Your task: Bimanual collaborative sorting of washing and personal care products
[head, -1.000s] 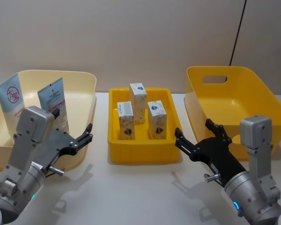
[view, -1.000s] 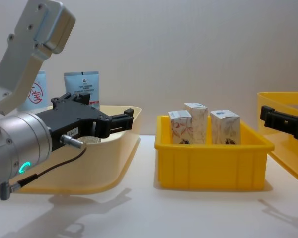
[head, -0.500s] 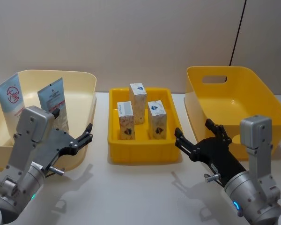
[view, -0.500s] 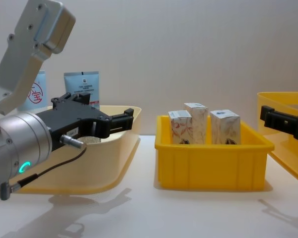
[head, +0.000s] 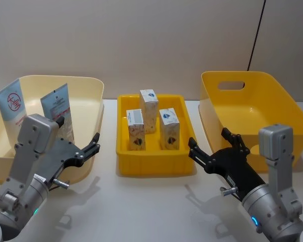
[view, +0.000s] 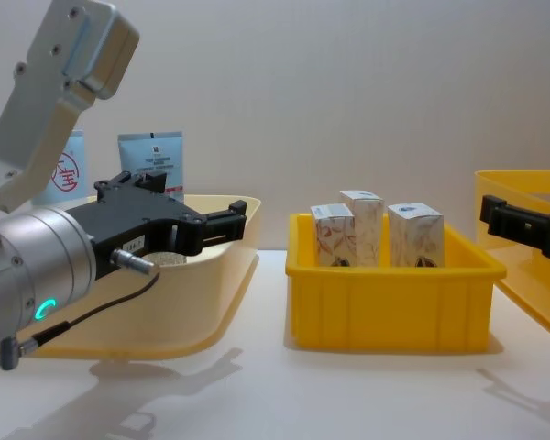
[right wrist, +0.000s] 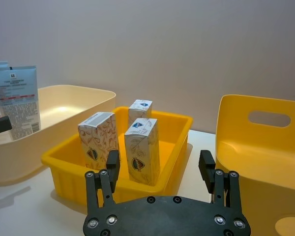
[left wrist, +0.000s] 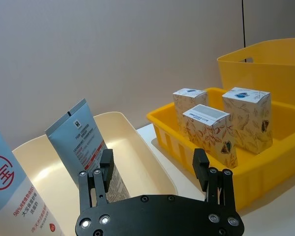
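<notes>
The left claw (left wrist: 153,160) and the right claw (right wrist: 159,160) hover open, and the red-logo tube (head: 12,105) and the plain tube (head: 57,106) stand, apparently leaning, in the cream tub (head: 65,78) on the left side of the bench (head: 151,201).

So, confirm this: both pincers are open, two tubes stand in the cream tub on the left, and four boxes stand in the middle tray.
Wrong on one count: the tray holds three boxes, not four, as the head view shows. The rest stands: the left pincer and right pincer are open, and two tubes stand in the cream tub on the left.
</notes>
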### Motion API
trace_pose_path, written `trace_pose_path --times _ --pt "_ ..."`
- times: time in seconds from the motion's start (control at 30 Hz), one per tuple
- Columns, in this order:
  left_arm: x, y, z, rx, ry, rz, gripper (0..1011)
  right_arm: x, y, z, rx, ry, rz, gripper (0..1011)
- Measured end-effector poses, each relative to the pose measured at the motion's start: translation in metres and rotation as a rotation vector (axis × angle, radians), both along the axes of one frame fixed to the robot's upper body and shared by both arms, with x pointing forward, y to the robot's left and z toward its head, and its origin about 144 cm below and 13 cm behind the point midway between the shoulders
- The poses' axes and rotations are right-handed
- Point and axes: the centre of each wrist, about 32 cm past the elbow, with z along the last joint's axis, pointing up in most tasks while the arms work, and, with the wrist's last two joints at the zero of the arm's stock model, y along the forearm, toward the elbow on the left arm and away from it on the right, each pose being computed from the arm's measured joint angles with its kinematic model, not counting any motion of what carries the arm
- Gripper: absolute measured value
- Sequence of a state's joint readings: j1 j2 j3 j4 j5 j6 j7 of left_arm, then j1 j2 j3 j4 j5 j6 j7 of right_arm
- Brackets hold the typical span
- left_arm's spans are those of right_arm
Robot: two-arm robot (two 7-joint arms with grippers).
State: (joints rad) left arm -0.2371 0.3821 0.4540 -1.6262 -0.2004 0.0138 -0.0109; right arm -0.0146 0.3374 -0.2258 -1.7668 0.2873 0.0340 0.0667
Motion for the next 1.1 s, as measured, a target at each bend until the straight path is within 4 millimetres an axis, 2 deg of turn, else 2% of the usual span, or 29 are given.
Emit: trace_pose_path --times 0.63,1.1 --pt "0.0 0.004 0.0 -0.007 0.004 -0.007 1003 0.0 0.0 0.0 0.0 0.0 0.0 1001" --pt "0.0 0.016 0.006 -0.034 0.016 -0.005 1003 0.0 0.0 0.0 0.0 0.0 0.0 1001"
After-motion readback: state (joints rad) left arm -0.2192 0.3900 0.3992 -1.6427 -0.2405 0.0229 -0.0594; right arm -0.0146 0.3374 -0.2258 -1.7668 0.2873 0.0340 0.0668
